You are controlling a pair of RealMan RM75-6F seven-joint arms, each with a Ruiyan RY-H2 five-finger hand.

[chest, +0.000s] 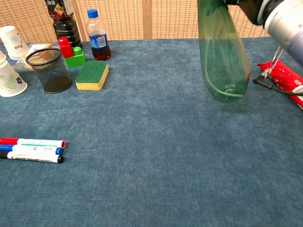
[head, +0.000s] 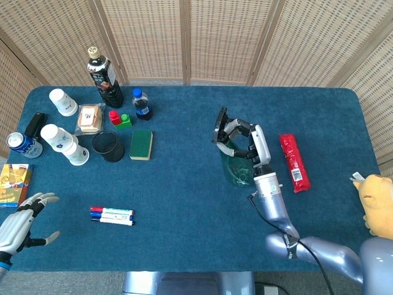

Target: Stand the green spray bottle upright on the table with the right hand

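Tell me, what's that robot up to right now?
Right robot hand gripping green spray bottle near its top, bottle nearly upright, base at the table. Left robot hand open, idle. Red packet lies close beside it, not blocking.

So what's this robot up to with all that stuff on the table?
The robot's right hand grips a green spray bottle by its top, with the bottle near upright and its base low over the blue table, beside a red packet. Whether the base touches the cloth is hard to tell. The left hand hangs open at the near left edge, holding nothing. Markers, a sponge, cups and drinks lie untouched on the left.
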